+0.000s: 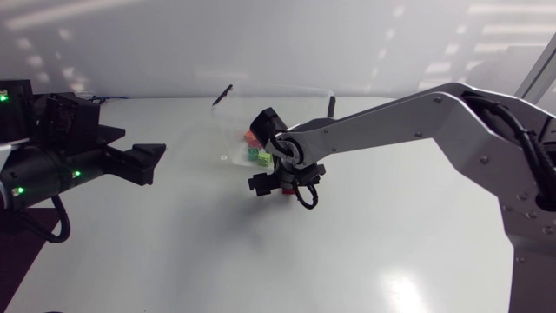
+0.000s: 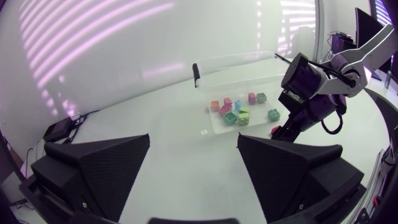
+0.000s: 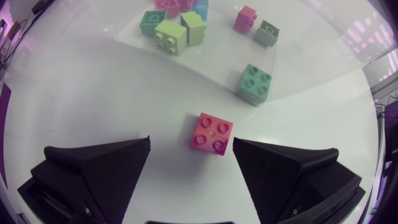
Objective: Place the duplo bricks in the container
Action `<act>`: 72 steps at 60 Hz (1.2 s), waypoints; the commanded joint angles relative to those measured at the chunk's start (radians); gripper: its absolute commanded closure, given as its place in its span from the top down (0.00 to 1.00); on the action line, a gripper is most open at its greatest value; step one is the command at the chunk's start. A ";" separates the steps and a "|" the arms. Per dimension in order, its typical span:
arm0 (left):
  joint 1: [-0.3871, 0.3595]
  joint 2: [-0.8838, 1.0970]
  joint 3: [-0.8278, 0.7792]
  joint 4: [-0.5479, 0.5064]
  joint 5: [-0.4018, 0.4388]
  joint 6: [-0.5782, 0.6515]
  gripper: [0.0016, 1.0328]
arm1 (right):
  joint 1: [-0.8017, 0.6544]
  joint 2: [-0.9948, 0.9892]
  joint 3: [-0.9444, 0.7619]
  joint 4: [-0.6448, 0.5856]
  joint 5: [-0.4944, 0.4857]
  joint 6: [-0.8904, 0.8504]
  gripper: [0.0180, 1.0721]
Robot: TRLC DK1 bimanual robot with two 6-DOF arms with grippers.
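A red duplo brick (image 3: 211,132) lies on the white table just ahead of my right gripper (image 3: 191,144), between its open fingertips and touching neither. The same red brick (image 2: 274,130) shows under my right gripper (image 2: 287,129) in the left wrist view. Several more bricks, among them a dark green one (image 3: 254,83) and a lime one (image 3: 171,36), lie in a clear container (image 2: 216,124) beyond it. My right gripper (image 1: 276,186) points down at the table's middle. My left gripper (image 1: 146,163) is open and holds nothing, far to the left.
A black pen-like object (image 2: 196,74) leans at the container's left end. The left arm's wrist and gripper show at the table's left edge.
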 commanded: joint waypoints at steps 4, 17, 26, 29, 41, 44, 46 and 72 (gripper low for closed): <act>0.014 -0.008 -0.028 0.027 -0.006 0.001 0.95 | 0.002 0.038 0.025 -0.021 0.037 0.064 0.89; 0.007 0.001 -0.052 0.060 -0.004 -0.006 0.95 | 0.000 0.040 0.015 -0.027 0.101 0.096 0.89; 0.003 0.012 -0.055 0.071 -0.004 -0.008 0.95 | -0.012 0.038 0.016 -0.026 0.100 0.101 0.89; 0.001 0.012 -0.055 0.071 -0.004 -0.009 0.95 | -0.012 0.038 0.015 -0.026 0.100 0.109 0.89; 0.000 0.007 -0.054 0.068 -0.004 -0.008 0.95 | -0.024 0.035 0.015 -0.044 0.092 0.141 0.80; 0.000 0.004 -0.054 0.067 -0.004 -0.008 0.95 | -0.036 0.035 0.016 -0.047 0.081 0.142 0.72; -0.002 0.003 -0.054 0.067 -0.004 -0.008 0.95 | -0.043 0.035 0.016 -0.047 0.077 0.145 0.67; -0.011 0.001 -0.055 0.070 -0.003 -0.009 0.95 | -0.102 0.060 0.051 -0.104 -0.080 0.152 0.38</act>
